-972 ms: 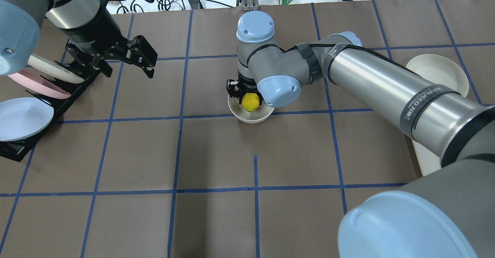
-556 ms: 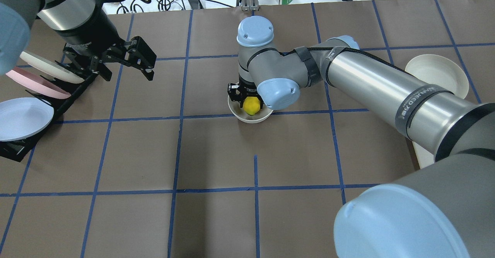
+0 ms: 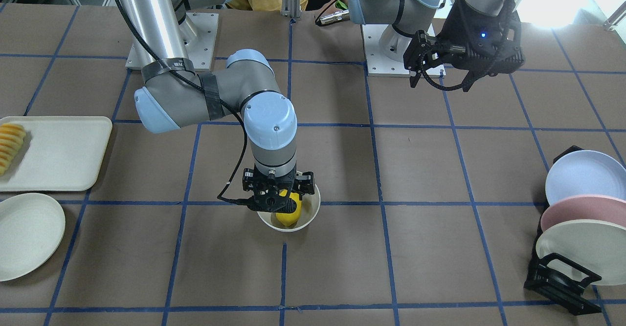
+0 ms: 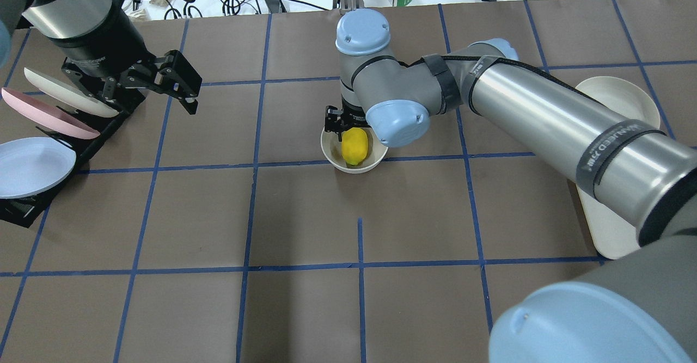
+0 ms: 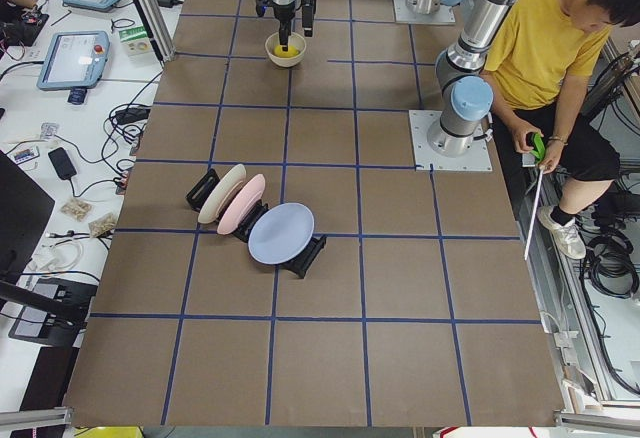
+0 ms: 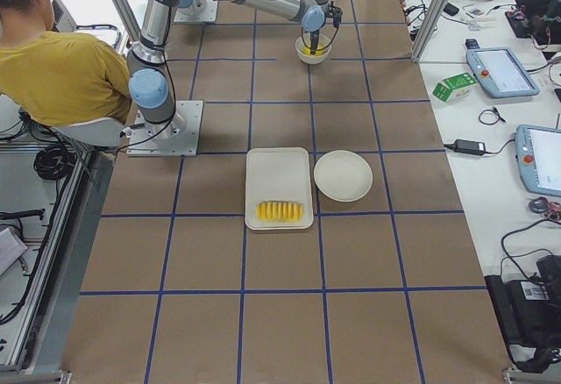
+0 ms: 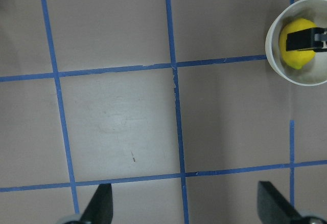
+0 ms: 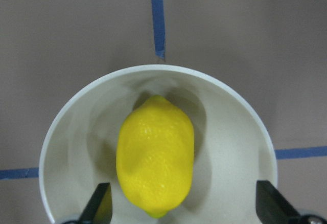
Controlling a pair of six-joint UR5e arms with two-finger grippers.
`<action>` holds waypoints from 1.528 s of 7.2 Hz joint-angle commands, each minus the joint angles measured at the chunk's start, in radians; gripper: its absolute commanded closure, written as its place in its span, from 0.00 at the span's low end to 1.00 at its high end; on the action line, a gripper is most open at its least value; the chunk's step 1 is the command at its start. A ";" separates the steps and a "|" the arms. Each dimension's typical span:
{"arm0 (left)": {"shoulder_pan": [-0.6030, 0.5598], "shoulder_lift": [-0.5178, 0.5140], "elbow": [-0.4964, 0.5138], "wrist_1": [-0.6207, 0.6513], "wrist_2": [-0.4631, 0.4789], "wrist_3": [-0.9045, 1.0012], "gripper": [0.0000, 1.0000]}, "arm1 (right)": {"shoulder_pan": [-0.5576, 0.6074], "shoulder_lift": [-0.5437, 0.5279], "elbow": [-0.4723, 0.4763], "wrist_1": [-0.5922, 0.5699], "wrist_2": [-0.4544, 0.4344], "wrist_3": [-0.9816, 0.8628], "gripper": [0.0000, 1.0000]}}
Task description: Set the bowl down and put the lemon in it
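Note:
The off-white bowl (image 4: 329, 148) stands on the brown table near its middle, on a blue tape line. The yellow lemon (image 4: 354, 145) lies inside it, free of any finger. My right gripper (image 3: 279, 197) hangs open just above the bowl; the right wrist view shows the lemon (image 8: 155, 155) in the bowl (image 8: 66, 132) with both fingers spread wide on either side. My left gripper (image 4: 182, 86) is open and empty, high over the table's left part. The left wrist view shows the bowl (image 7: 271, 45) and lemon (image 7: 295, 54) far off at the upper right.
A black rack with blue, pink and cream plates (image 4: 38, 153) stands at the left edge, under my left arm. A flat off-white plate (image 4: 618, 102) and a tray (image 4: 604, 232) lie at the right, partly behind my right arm. A ridged bread roll lies on the tray.
My right gripper has opened and let the lemon go; it now lies on its side in the bowl. My left arm has barely moved.

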 commanded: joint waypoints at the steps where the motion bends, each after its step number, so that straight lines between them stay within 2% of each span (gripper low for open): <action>1: 0.008 -0.002 0.018 0.004 0.001 0.002 0.00 | -0.065 -0.101 -0.007 0.062 0.007 -0.015 0.00; 2: 0.008 -0.002 0.018 0.004 -0.003 0.002 0.00 | -0.123 -0.162 -0.002 0.095 0.007 -0.017 0.00; 3: 0.009 -0.005 0.019 0.005 0.003 0.005 0.00 | -0.189 -0.235 0.001 0.185 -0.008 -0.040 0.00; 4: 0.008 -0.016 0.028 0.010 0.009 0.006 0.00 | -0.256 -0.291 0.016 0.210 -0.012 -0.044 0.00; 5: 0.008 -0.016 0.030 0.006 0.009 0.000 0.00 | -0.318 -0.309 0.015 0.271 -0.007 -0.049 0.00; 9: 0.008 -0.016 0.030 0.006 0.008 -0.004 0.00 | -0.360 -0.449 0.059 0.393 -0.015 -0.331 0.00; 11: 0.006 -0.024 0.030 -0.002 0.011 -0.006 0.00 | -0.361 -0.477 0.050 0.413 -0.013 -0.340 0.00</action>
